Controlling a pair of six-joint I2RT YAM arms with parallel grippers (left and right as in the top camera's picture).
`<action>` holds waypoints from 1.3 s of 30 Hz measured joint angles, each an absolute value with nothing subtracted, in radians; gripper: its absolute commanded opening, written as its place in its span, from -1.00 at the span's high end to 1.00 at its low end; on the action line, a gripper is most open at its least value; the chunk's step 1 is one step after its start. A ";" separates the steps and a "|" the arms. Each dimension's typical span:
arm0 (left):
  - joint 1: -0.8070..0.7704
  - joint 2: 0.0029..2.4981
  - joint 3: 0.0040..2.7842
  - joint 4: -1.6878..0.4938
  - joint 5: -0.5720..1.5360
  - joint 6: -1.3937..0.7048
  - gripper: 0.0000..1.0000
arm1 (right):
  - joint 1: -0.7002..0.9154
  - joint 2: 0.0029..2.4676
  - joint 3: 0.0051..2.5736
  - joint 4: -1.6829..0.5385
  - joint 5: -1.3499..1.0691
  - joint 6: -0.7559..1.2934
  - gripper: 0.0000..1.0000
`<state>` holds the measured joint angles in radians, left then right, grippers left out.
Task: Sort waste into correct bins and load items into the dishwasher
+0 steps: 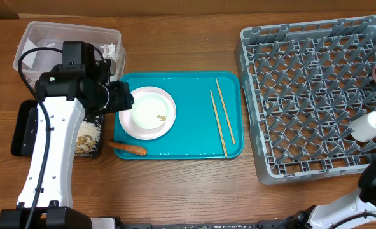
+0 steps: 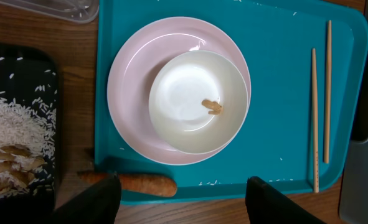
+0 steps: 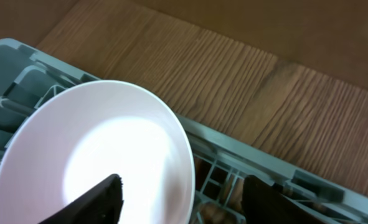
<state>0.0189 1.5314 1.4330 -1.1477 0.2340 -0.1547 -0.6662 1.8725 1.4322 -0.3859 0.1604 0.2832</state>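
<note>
A brown wooden worktop (image 1: 188, 191) carries a teal tray (image 1: 194, 127) in the middle of the overhead view, a clear tub (image 1: 28, 38) in the upper left, a black tray (image 2: 22, 53) holding rice (image 2: 15, 130) at the left, and a grey dish rack (image 1: 302, 95) at the right with a white cup (image 1: 369, 125) lying in it. On the teal tray a round plate (image 2: 127, 93) bears a white bowl (image 2: 184, 99) with one beige food scrap (image 2: 212, 107) inside. Two chopsticks (image 2: 314, 118) lie side by side toward the tray's right, and a carrot piece (image 2: 140, 182) rests at its lower left edge. The left pincer (image 2: 184, 186) hangs over that edge, released and empty, its fingers well above the tray. The carrot looks firm and light, so a pinch across its middle should hold it. The bowl is glossy, rigid and probably slippery, and is best taken at the rim once the scrap is tipped out. The thin chopsticks lie flat and may be awkward to lift. The right pincer (image 3: 182, 180) is spread over a second bowl (image 3: 96, 155) sitting in the rack, whose rim falls between the jaws without any visible clamp.
</note>
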 measured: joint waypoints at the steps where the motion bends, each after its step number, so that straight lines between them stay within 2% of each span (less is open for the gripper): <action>1: 0.019 1.531 1.433 -1.148 0.234 -0.155 -0.34 | -0.666 1.879 1.432 -0.387 0.160 0.284 -0.17; 5: 0.019 1.531 1.433 -1.145 0.234 -0.155 -0.34 | -0.666 1.900 1.432 -0.392 0.160 0.289 0.05; 9: 0.019 1.531 1.433 -1.145 0.234 -0.155 -0.33 | -0.666 1.914 1.432 -0.395 0.157 0.285 0.63; 11: 0.019 1.531 1.433 -1.145 0.234 -0.155 -0.34 | -0.666 1.917 1.432 -0.392 0.157 0.285 0.82; 13: 0.019 1.531 1.433 -1.145 0.234 -0.155 -0.34 | -0.666 1.919 1.432 -0.388 0.159 0.286 0.92; 19: 0.019 1.531 1.433 -1.144 0.234 -0.155 -0.33 | -0.666 1.914 1.436 -0.377 0.186 0.290 0.92; 24: 0.019 1.531 1.433 -1.143 0.234 -0.155 -0.34 | -0.655 1.861 1.436 -0.371 0.307 0.272 0.92; 31: 0.019 1.531 1.433 -1.136 0.234 -0.155 -0.34 | -0.575 1.749 1.437 -0.313 0.648 0.156 0.92; 39: 0.019 1.531 1.433 -1.135 0.234 -0.155 -0.34 | -0.402 1.803 1.438 -0.270 0.986 0.044 0.92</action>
